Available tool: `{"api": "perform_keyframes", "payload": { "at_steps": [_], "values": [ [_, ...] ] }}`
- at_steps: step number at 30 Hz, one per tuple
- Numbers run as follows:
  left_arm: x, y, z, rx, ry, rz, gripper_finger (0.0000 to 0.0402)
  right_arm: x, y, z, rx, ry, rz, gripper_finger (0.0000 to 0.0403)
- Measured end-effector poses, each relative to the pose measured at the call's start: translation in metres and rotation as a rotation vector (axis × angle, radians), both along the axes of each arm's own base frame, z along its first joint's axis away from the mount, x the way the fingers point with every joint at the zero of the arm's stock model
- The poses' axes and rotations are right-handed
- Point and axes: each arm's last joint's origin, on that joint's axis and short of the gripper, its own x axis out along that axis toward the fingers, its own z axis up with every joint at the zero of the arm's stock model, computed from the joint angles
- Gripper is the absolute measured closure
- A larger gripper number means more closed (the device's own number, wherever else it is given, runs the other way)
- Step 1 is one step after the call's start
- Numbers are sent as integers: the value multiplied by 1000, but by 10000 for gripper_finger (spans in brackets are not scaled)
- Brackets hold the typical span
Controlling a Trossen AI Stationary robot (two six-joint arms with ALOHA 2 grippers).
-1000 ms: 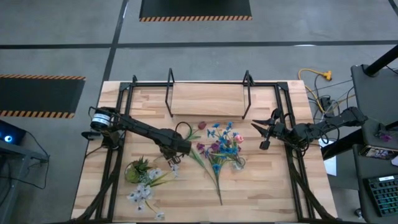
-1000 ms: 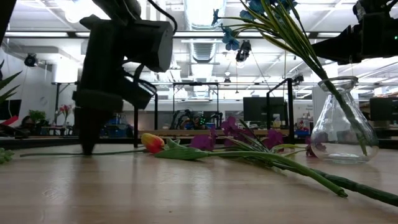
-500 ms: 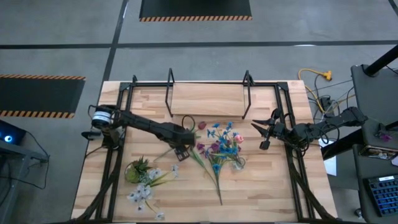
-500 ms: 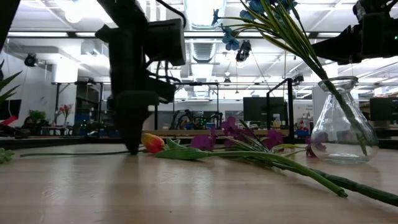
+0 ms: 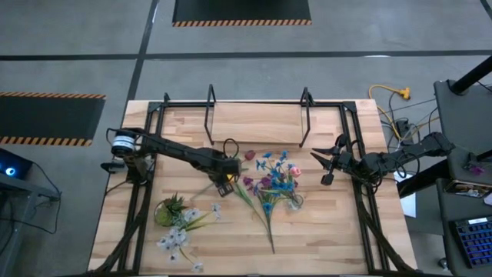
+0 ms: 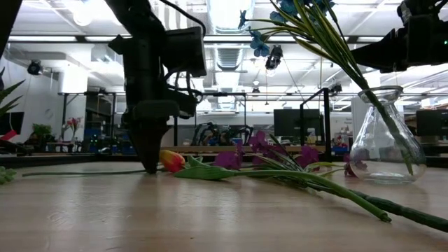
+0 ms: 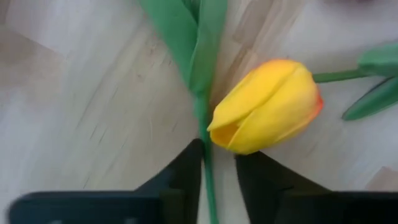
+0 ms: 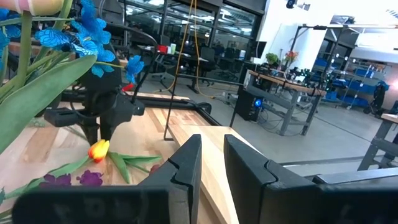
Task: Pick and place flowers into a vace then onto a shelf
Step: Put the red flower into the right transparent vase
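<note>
A yellow tulip point(image 7: 267, 106), one of the flowers, lies flat on the table with its green stem running between the fingers of my left gripper point(image 5: 225, 185), which points down and is closing on the stem. The clear vace point(image 6: 387, 143) stands right of centre holding blue flowers point(image 5: 273, 173). Purple flowers point(image 6: 262, 150) lie on the table beside it. The wooden shelf point(image 5: 257, 123) stands at the far side. My right gripper point(image 8: 212, 165) waits at the right edge, level, shut and holding nothing. My left gripper has the tulip's thin stem point(image 7: 208, 177) between its two fingers, just below the yellow head. The fingers come from above, pointing down, and lie across the stem. The flower lies on the table, head point(image 6: 171, 159) and leaves resting on the wood.
A squat leafy potted plant point(image 5: 169, 209) and white flowers point(image 5: 181, 235) lie near the front left. A long green stem point(image 5: 267, 229) stretches toward the near edge. Black frame rails point(image 5: 142, 200) run along both table sides.
My left gripper has moved along the table toward its right edge, up to the yellow tulip, and tipped more upright. Its fingertips now stand at the tulip's head. The flowers and the vace have stayed where they were.
</note>
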Motion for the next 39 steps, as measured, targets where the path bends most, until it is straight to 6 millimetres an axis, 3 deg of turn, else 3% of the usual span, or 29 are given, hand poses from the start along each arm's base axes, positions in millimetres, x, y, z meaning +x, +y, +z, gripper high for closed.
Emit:
{"api": "perform_keyframes", "payload": {
  "at_steps": [4,11,22,27,34,39],
  "values": [
    [-2,0,0,-19,14,9,391,0,0,0,0,0,0,344],
    [-6,-1,17,-49,116,22,400,0,0,0,0,0,0,344],
    [4,1,69,19,152,52,401,0,0,0,-1,4,0,344],
    [6,1,103,67,143,48,401,0,0,0,-1,4,0,344],
    [2,-5,150,139,4,39,402,0,0,0,-1,4,0,344],
    [-12,-14,175,194,-117,24,402,0,0,0,-1,4,0,344]
  ]
}}
